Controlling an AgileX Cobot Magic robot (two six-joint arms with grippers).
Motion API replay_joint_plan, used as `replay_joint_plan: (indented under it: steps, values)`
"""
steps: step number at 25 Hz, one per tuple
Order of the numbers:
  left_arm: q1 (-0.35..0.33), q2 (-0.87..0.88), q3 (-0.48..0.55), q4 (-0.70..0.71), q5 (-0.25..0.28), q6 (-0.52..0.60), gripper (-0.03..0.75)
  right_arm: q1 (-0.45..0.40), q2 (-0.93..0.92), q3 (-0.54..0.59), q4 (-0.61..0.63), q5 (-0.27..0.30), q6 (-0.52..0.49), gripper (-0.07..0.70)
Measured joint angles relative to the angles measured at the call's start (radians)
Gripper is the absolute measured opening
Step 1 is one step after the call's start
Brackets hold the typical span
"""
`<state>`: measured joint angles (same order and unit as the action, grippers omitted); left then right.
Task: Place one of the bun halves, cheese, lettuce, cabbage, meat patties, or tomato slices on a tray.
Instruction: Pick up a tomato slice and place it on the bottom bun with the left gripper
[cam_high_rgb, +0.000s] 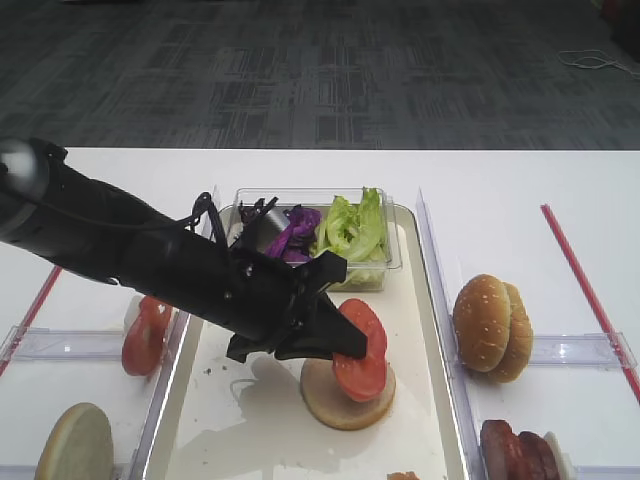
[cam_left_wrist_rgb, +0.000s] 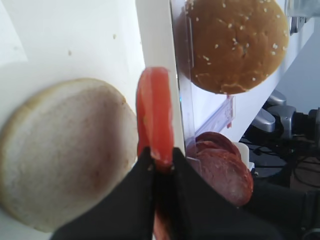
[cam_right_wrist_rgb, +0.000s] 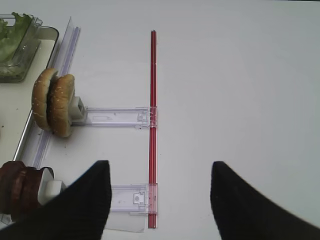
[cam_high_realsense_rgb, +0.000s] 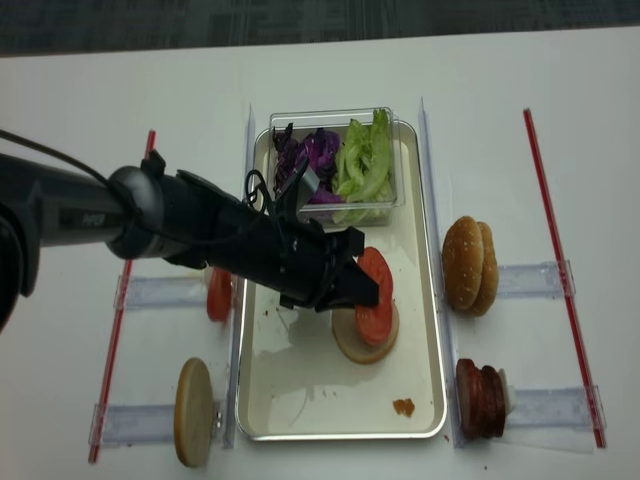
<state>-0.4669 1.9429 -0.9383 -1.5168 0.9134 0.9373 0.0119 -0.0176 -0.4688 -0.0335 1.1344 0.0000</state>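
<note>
Black and bulky, the left gripper (cam_high_rgb: 345, 340) reaches across the long cream-white tray with the silvery rim (cam_high_rgb: 432, 330) in the first high view, its fingers pinched on a bright-red round tomato slice (cam_high_rgb: 362, 350) held on edge. Directly below the fingertips lies a flat pale bun half (cam_high_rgb: 345, 398), cut face up; the slice's lower edge meets it. Behind the fingers stands a small clear plastic box (cam_high_rgb: 395, 255) with ruffled green lettuce (cam_high_rgb: 352, 228) and dark purple shredded cabbage (cam_high_rgb: 297, 232). Beyond the fingertips, off the tray, two sesame buns (cam_high_rgb: 492, 327) stand on edge.

From the right wrist, the right gripper (cam_right_wrist_rgb: 161, 200) shows two black fingers (cam_right_wrist_rgb: 87, 205) spread wide with nothing between them, over the white table (cam_right_wrist_rgb: 240, 90). A thin red strip (cam_right_wrist_rgb: 153, 125) runs away from the gap between them.

From the left wrist, the closed fingertips (cam_left_wrist_rgb: 137, 200) clamp the slice's rim, the pale bun to one side, dark reddish-brown meat patties (cam_left_wrist_rgb: 222, 165) to the other.

The second high view shows the same grip, with more tomato slices (cam_high_realsense_rgb: 219, 293) standing off the tray behind the wrist.
</note>
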Motion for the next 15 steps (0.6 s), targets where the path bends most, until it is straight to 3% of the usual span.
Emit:
replay_joint_plan:
  steps: [10,15]
  values:
    - [0.0,0.002,0.0,0.047,0.004,-0.038,0.022,0.0,0.0,0.0,0.0,0.0,0.0,0.453]
    - [0.0,0.034,0.0,0.02,0.031,-0.027,0.022,0.0,0.0,0.0,0.0,0.0,0.0,0.453]
